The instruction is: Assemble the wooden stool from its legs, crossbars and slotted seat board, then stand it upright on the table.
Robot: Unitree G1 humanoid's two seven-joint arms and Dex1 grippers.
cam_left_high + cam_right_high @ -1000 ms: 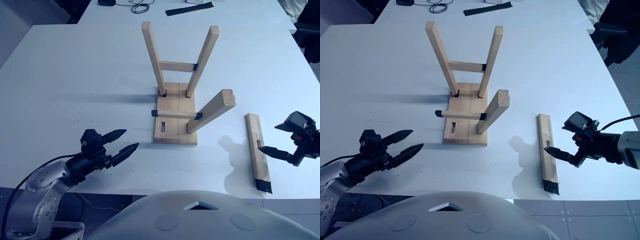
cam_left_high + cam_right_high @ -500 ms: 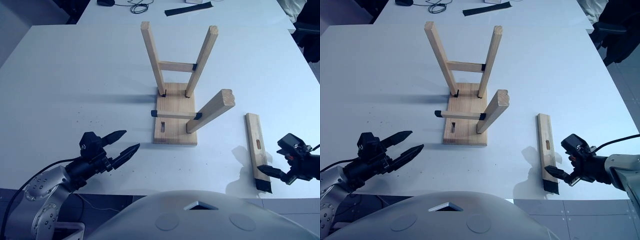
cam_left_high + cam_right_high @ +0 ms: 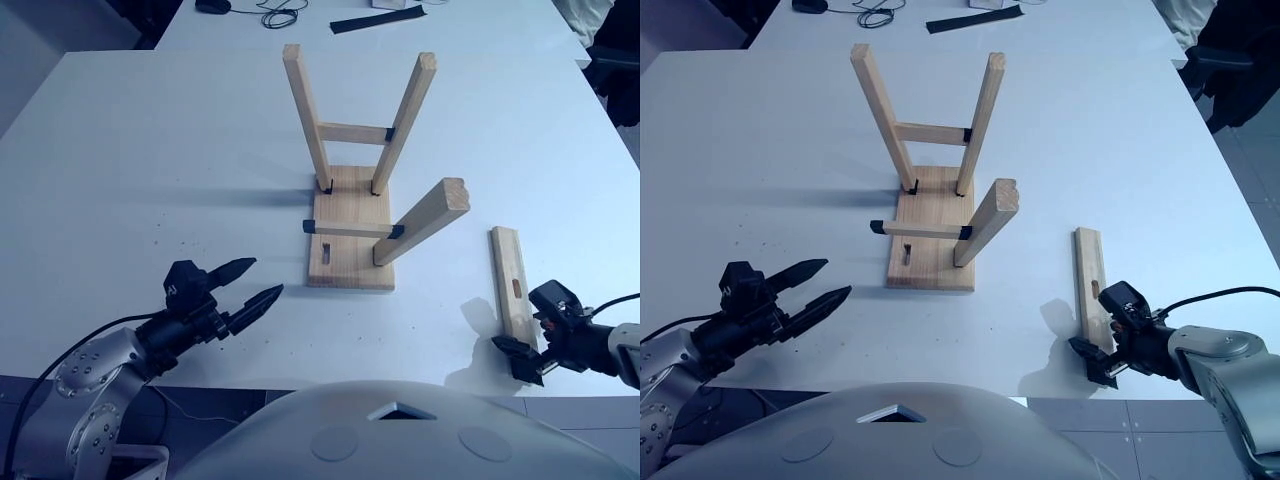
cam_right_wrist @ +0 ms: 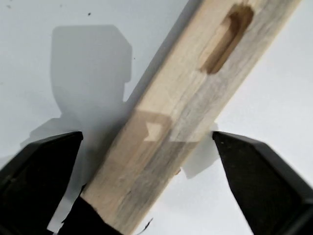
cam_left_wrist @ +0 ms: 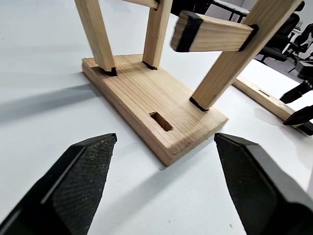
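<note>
1. The right gripper (image 3: 520, 357) stands released, its two black fingers (image 4: 41, 169) straddling a loose pale wooden leg with an oval slot (image 3: 510, 285) — one finger on each side, near the leg's black-capped near end.
2. That loose wooden leg lies flat on the white table (image 3: 150, 150), well to the right of the rest of the stool and close to the table's near edge.
3. The left gripper (image 3: 262, 278) hangs low over the table's near left part with its jaws spread wide and nothing between them, its tips pointed toward the rectangular pale wooden seat board (image 3: 352, 262).
4. The seat board lies flat at mid-table. An unfilled slot (image 3: 327, 252) shows in its near left corner.
5. Two upright wooden legs (image 3: 305, 115) stand in the board's far end, joined by a short wooden crossbar with a black end piece (image 3: 350, 132).
6. A third wooden leg (image 3: 425, 220) stands in the board's near right corner, tilted toward the right — a second thin crossbar (image 3: 350, 230) juts from it leftward over the board, its black-tipped free end unsupported.
7. Black cables (image 3: 278, 14) and a flat black strip (image 3: 378, 18) lie at the table's far edge.
</note>
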